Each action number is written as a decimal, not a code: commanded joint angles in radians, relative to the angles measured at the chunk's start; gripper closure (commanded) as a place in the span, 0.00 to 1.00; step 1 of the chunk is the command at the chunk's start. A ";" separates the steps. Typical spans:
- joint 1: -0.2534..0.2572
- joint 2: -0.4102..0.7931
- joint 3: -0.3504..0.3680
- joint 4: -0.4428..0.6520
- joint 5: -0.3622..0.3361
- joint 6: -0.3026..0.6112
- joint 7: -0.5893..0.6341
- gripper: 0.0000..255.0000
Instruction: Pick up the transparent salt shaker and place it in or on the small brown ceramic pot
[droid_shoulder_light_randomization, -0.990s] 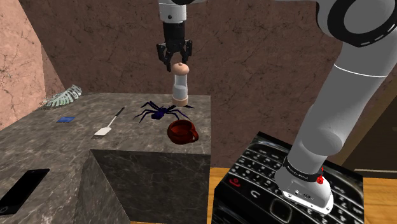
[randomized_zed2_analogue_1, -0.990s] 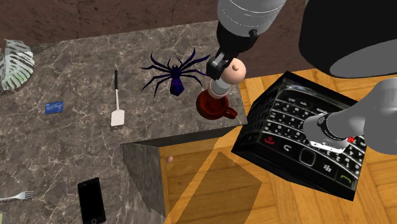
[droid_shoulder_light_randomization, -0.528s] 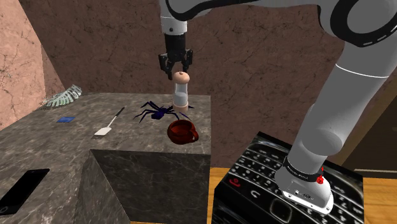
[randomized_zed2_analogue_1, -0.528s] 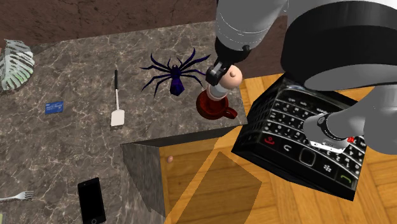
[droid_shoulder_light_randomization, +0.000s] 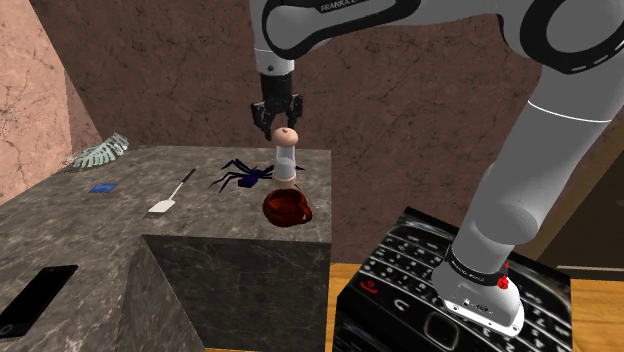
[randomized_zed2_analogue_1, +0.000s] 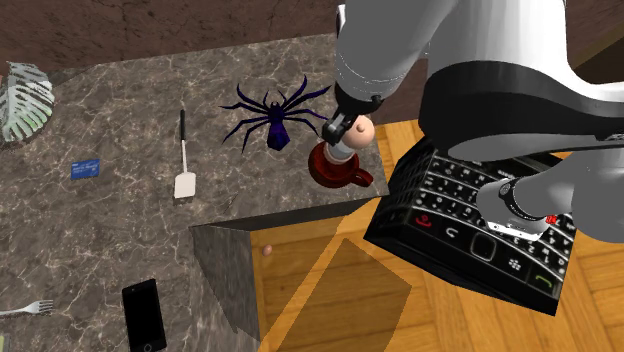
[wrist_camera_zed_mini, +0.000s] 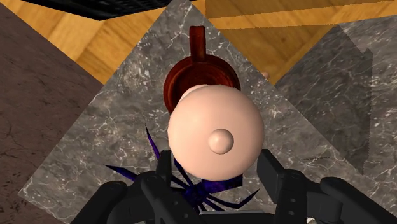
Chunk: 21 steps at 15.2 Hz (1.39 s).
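the gripper (droid_shoulder_light_randomization: 278, 122) hangs over the corner of the stone counter (droid_shoulder_light_randomization: 90, 230), jaws set wide and clamped on the peach cap of the salt shaker (droid_shoulder_light_randomization: 286, 162), which stands upright directly below them. the shoulder view gives us the shaker's clear body and its foot at the mouth of the dark red-brown pot (droid_shoulder_light_randomization: 287, 208). the wrist view gives instead the cap between both fingers (wrist_camera_zed_mini: 275, 173), the pot's rim and handle beyond it. the second exterior view adds a fork (randomized_zed2_analogue_1: 25, 308), well apart from the jaws. against half a second ago, we find gripper and shaker lower, the foot now down at the pot's rim. the cap hides the pot's inside, so we cannot tell whether the foot rests on its bottom. a blue spider (randomized_zed2_analogue_1: 270, 115) near the jaws is partly covered by the fingers.
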 joint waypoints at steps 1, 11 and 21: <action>0.000 0.000 0.000 -0.028 0.000 0.029 0.001 1.00; 0.000 0.010 0.001 -0.104 -0.004 0.114 0.005 1.00; 0.000 0.010 0.001 -0.104 -0.004 0.114 0.005 0.00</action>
